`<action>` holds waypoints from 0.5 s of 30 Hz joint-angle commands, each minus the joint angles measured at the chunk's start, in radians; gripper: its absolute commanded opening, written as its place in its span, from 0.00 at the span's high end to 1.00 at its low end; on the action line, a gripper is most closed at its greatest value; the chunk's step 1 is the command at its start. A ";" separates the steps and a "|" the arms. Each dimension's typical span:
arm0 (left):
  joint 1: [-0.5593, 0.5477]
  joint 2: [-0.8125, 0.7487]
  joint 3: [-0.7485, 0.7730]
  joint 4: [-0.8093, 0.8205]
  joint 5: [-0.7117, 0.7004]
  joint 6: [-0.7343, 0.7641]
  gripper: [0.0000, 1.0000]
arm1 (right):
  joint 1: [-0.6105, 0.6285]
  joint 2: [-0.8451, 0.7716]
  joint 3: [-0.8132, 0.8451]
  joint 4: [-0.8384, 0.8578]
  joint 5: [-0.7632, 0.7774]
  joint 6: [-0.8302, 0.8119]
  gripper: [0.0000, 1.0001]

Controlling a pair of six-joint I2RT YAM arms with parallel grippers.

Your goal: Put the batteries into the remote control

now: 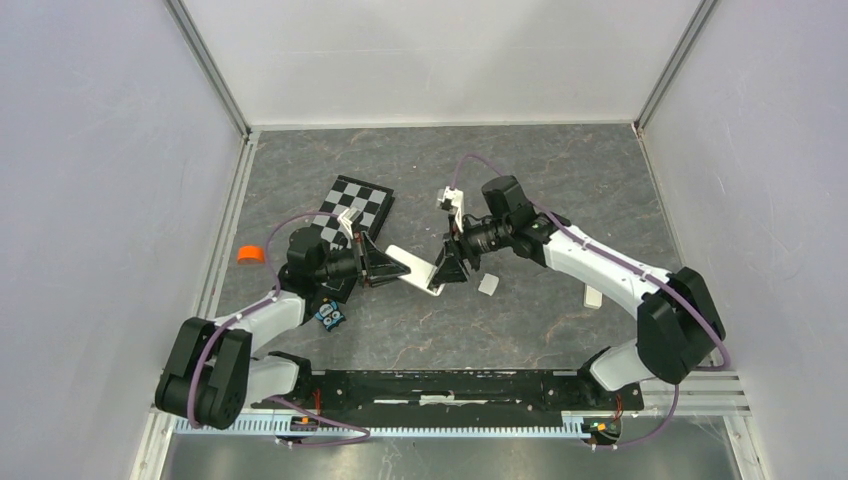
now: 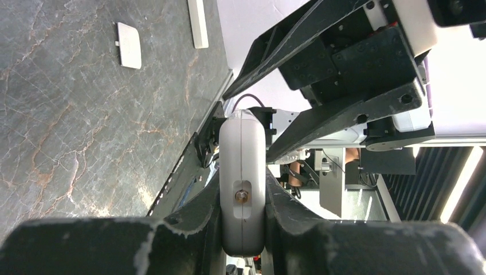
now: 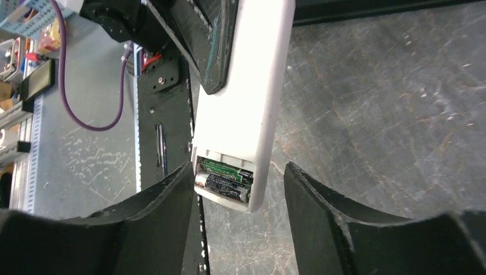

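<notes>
The white remote control point(image 1: 413, 267) is held above the table between both arms. My left gripper point(image 1: 384, 263) is shut on one end of it; the left wrist view shows the remote point(image 2: 242, 143) end-on, clamped between the fingers point(image 2: 286, 212). My right gripper point(image 1: 448, 272) is open, with its jaws standing on either side of the remote's other end point(image 3: 246, 103) and a gap on the right side. That end's compartment is open. Two batteries point(image 3: 226, 177) lie in it side by side, one green and one dark.
A small white square piece point(image 1: 488, 283) lies just right of the right gripper and also shows in the left wrist view point(image 2: 129, 44). A white bar point(image 1: 593, 297) lies further right. The checkered board point(image 1: 357, 203), an orange object point(image 1: 249, 254) and a blue toy point(image 1: 328, 316) sit at the left.
</notes>
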State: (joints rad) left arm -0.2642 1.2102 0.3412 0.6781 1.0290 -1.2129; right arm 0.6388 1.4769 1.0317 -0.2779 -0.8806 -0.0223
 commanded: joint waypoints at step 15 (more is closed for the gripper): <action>0.005 -0.276 0.095 -0.470 -0.335 0.338 0.98 | -0.072 -0.174 -0.181 0.184 0.730 0.082 0.02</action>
State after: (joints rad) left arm -0.2638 0.9836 0.3679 0.3634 0.8055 -1.0271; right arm 0.5739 1.2606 0.8822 -0.1108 -0.2638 0.1173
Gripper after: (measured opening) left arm 0.275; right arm 0.979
